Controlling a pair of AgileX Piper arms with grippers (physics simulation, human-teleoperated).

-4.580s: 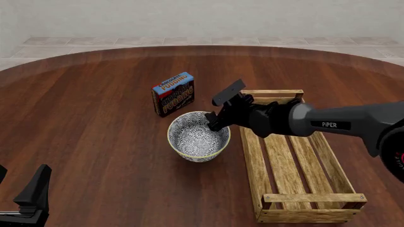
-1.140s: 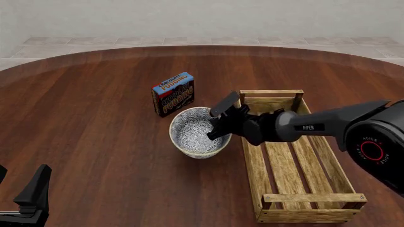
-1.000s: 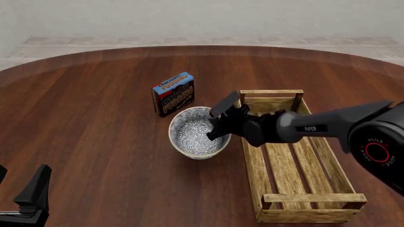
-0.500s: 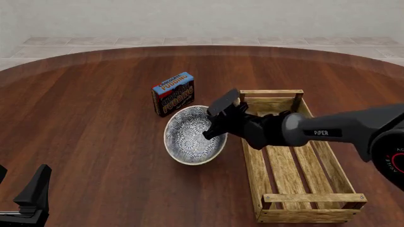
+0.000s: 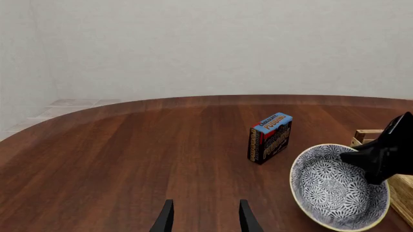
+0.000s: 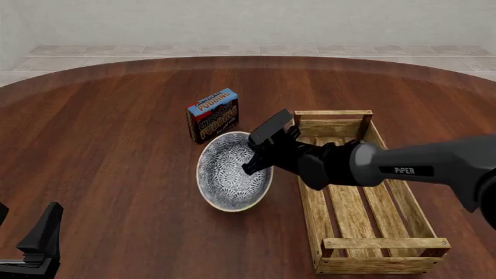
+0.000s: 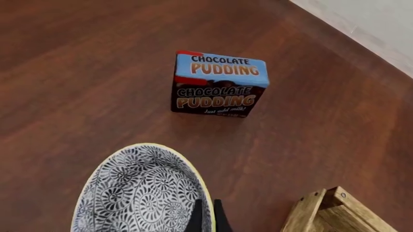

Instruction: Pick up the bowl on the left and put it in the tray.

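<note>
Dark reddish wood makes up the round bench [image 6: 116, 145], with a pale tiled floor and a plain wall beyond its far edge; on my front view the bowl [image 6: 226, 174] sits near the middle of the bench, tipped up so that its patterned inside faces the left and the camera; my right tool [image 6: 259, 152] reaches in from the right and is clamped on the bowl's right rim, one finger inside the bowl and the other outside it; on the right wrist view the two fingertips [image 7: 195, 218] pinch the cream rim with the blue pattern of the bowl [image 7: 139, 193] just beside them; whether the bowl's underside touches the bench I cannot tell.

Just right of the bowl lies the tray [image 6: 313, 200], its long side running away from me, its slatted floor showing; the bowl is outside it, near its left rail; a corner post of the tray [image 7: 329, 212] shows on the right wrist view.

Behind the bowl, a little to its left, stands a chocolate pudding box [image 6: 211, 115], upright and close to the bowl's far rim but apart from it.

My left tool [image 6: 37, 244] rests at the near left corner, well apart from everything; on the left wrist view its fingers [image 5: 166, 218] stand apart with bare bench between them.
</note>
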